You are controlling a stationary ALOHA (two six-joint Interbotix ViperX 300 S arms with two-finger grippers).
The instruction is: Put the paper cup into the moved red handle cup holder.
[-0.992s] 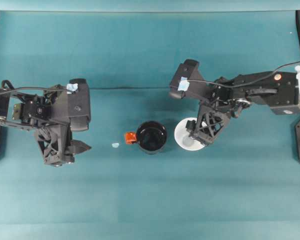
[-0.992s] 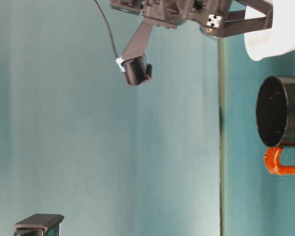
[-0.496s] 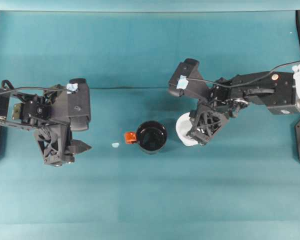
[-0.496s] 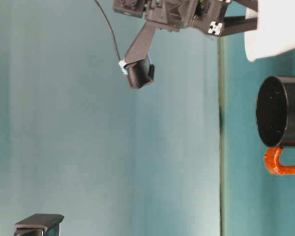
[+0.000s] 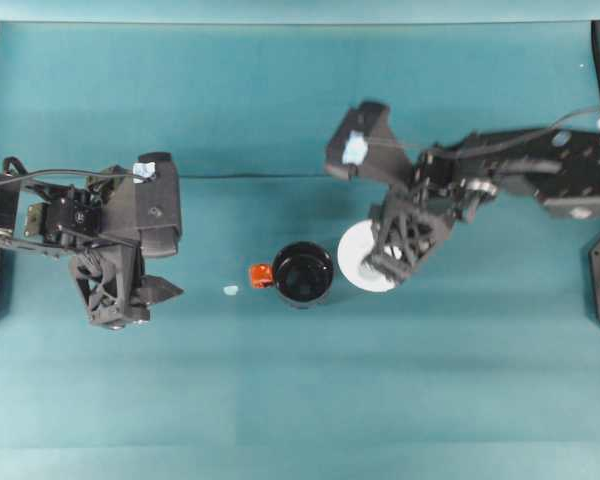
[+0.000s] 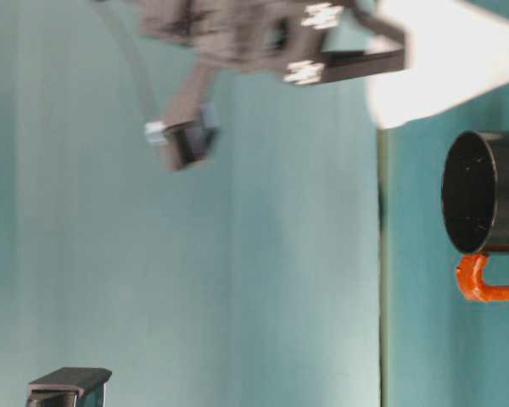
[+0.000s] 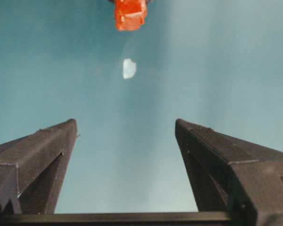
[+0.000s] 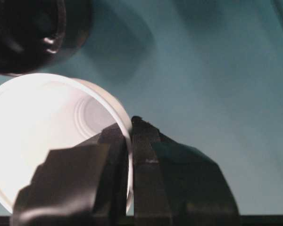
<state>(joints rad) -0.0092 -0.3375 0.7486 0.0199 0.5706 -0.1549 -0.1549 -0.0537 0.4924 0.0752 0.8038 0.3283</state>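
Paper cup (image 5: 355,258), white, pinched at its rim wall between the jaws of the right gripper (image 5: 388,262); one finger lies inside the cup, the other outside. The cup is held above the table (image 5: 300,400), just beside the red handle cup holder (image 5: 302,274), not in it. The holder, black with its red tab toward the left arm, stands upright near the table's middle. A small pale scrap (image 5: 230,290) lies beside the tab. Left gripper (image 5: 165,292), jaws spread and holding nothing, rests well apart from the holder.
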